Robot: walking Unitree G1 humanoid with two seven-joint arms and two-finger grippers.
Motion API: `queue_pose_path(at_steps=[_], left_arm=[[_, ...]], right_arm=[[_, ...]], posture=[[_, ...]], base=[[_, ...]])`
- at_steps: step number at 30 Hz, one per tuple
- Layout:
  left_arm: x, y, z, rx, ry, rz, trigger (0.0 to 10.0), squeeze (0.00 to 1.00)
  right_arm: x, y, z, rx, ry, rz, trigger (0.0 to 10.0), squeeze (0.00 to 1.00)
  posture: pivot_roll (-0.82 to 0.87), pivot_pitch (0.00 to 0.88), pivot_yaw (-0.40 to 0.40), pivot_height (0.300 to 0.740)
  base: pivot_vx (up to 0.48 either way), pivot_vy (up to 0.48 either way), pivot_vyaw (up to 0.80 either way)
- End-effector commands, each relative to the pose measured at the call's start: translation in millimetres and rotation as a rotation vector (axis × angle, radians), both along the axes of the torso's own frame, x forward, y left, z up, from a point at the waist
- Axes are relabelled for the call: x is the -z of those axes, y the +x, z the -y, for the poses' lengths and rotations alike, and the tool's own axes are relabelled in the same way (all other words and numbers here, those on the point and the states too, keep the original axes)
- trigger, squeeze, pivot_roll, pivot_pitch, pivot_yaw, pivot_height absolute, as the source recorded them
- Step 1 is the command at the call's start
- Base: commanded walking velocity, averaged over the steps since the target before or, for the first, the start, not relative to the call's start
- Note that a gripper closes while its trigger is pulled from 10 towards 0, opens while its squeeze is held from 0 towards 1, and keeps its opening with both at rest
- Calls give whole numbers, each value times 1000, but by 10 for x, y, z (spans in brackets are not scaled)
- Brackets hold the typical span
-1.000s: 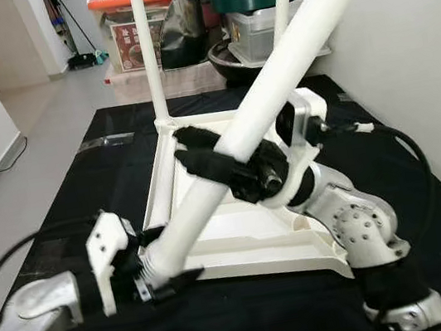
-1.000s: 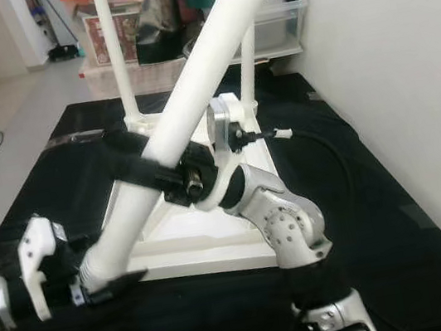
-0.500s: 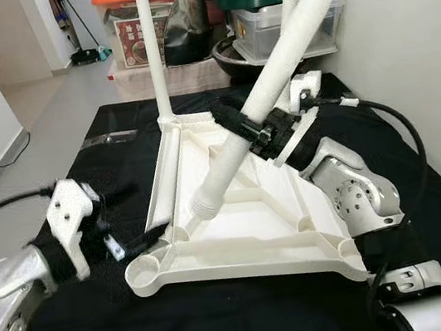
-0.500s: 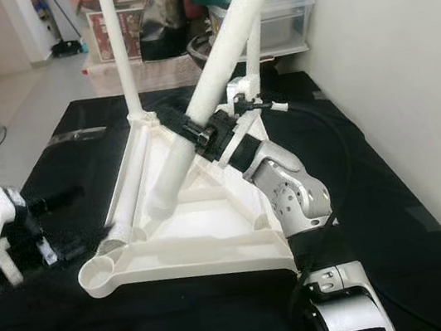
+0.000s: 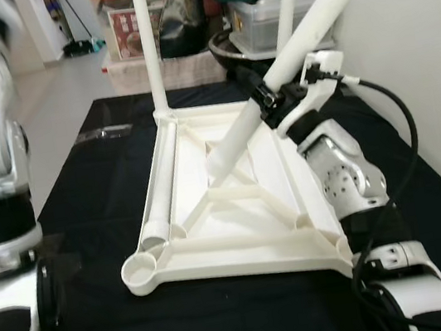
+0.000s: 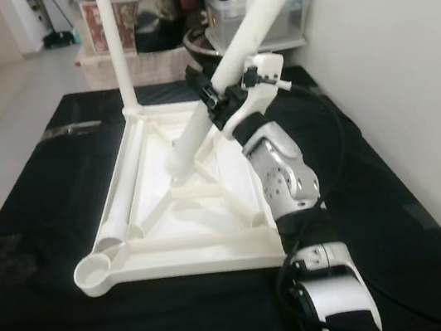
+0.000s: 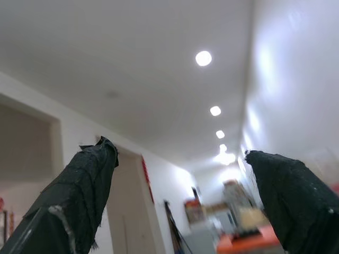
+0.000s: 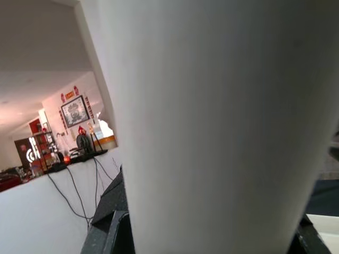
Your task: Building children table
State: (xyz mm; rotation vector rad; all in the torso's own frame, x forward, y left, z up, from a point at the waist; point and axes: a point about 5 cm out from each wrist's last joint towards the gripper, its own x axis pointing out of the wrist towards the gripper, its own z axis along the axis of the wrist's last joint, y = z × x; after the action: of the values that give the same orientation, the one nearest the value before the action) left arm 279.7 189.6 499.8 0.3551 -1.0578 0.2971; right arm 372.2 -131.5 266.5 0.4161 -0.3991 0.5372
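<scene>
A black cloth (image 5: 89,237) covers the table. On it lies the white tabletop (image 5: 236,213), underside up, with two legs (image 5: 150,50) standing upright at its far corners. The right gripper (image 5: 265,100) pinches a third, tilted table leg (image 5: 301,35) between its fingers above the tabletop. The left gripper (image 7: 180,196) is raised toward the ceiling, its fingers (image 7: 85,196) spread apart.
</scene>
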Motion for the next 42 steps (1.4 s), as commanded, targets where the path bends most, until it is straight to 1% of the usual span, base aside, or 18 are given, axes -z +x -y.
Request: queue_pose_path(at_steps=[1,2,4,8,10,14,15,20,24,27,28,30,38,39,40,42], left_arm=[[-166,-51,55,-1,-5,50,10000,0],[-166,-51,55,-1,-5,50,10000,0],[-292,-93,117,20,-34,97,10000,0],[-361,-103,140,13,-66,121,10000,0],[-386,-103,111,-1,-96,124,10000,0],[-399,-122,91,-13,-108,136,10000,0],[-434,-133,66,-39,-119,149,10000,0],[-467,-151,57,-43,-135,169,10000,0],[-465,-158,49,-54,-155,191,10000,0],[-449,-122,53,-59,-148,177,10000,0],[-426,-84,48,-56,-158,159,10000,0],[-420,-74,46,-56,-162,154,10000,0],[-455,-97,70,-63,-165,189,10000,0],[-320,-68,-62,-104,-164,157,10000,0],[-289,-64,-95,-116,-161,148,10000,0],[-121,61,-198,-139,-162,64,10000,0]], right_arm=[[-67,-7,51,26,19,30,0,0],[-67,-7,51,26,19,30,0,0],[-51,-2,62,42,29,24,0,0],[-33,-1,61,50,37,20,0,0],[-15,-4,58,49,38,17,0,0],[-9,-4,56,49,39,15,0,0],[5,2,30,44,38,10,0,0],[9,7,-8,38,37,12,0,0],[9,3,-5,39,38,12,0,0],[21,-5,13,45,34,11,0,0],[41,-6,29,53,35,5,0,0],[46,-6,33,55,35,4,0,0],[51,-14,31,55,37,5,0,0],[64,-18,39,59,30,2,0,0],[64,-18,39,60,28,2,0,0],[59,-20,44,62,28,3,0,0]], posture=[[108,0,-48,740],[108,0,-48,740],[112,0,-53,740],[114,0,-60,740],[123,0,-64,740],[126,0,-67,740],[133,0,-69,740],[135,0,-68,740],[127,0,-61,740],[126,0,-61,740],[126,0,-56,740],[126,0,-56,740],[119,0,-53,740],[98,0,-41,740],[98,0,-41,740],[95,0,-41,740]], base=[[0,0,0],[0,0,0],[0,0,0],[0,0,0],[0,0,0],[0,0,0],[0,0,0],[0,0,0],[0,0,0],[0,0,0],[0,0,0],[0,0,0],[0,0,0],[0,0,0],[0,0,0],[0,0,0]])
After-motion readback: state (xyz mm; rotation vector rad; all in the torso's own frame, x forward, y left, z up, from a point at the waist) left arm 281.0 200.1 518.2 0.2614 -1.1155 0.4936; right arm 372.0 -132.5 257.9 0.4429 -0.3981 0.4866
